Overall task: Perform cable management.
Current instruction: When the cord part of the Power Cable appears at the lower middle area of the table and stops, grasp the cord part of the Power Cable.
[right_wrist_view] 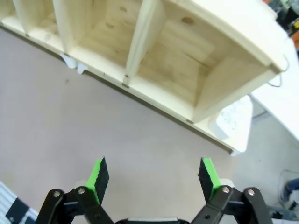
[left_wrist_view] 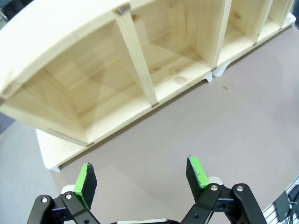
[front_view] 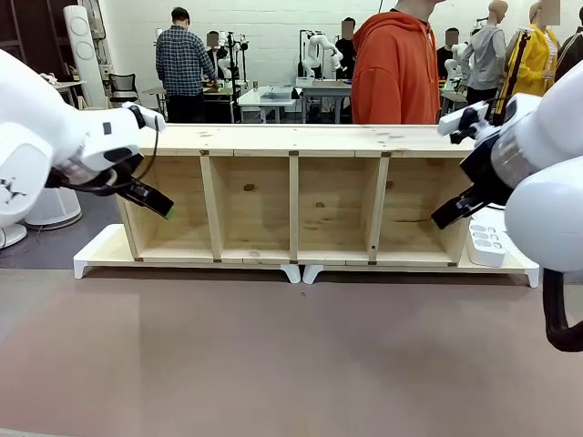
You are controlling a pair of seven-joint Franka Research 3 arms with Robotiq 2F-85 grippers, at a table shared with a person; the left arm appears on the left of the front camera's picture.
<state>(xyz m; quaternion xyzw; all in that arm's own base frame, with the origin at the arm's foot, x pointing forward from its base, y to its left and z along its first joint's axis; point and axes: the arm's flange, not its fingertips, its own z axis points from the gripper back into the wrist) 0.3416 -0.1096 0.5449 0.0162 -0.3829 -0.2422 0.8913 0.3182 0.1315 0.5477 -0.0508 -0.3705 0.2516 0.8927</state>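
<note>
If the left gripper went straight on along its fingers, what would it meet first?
Probably the brown tabletop just before the wooden shelf; nothing lies between it and the left gripper. Depth is unclear, so possibly the shelf's base.

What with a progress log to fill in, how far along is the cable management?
Done: nothing visibly. In hand: nothing; the left gripper and right gripper both hang open over the table before the wooden shelf. Left: all of it, picking up and routing the cable.

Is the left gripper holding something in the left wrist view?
No, the left gripper is open, with bare brown table between its green pads.
</note>
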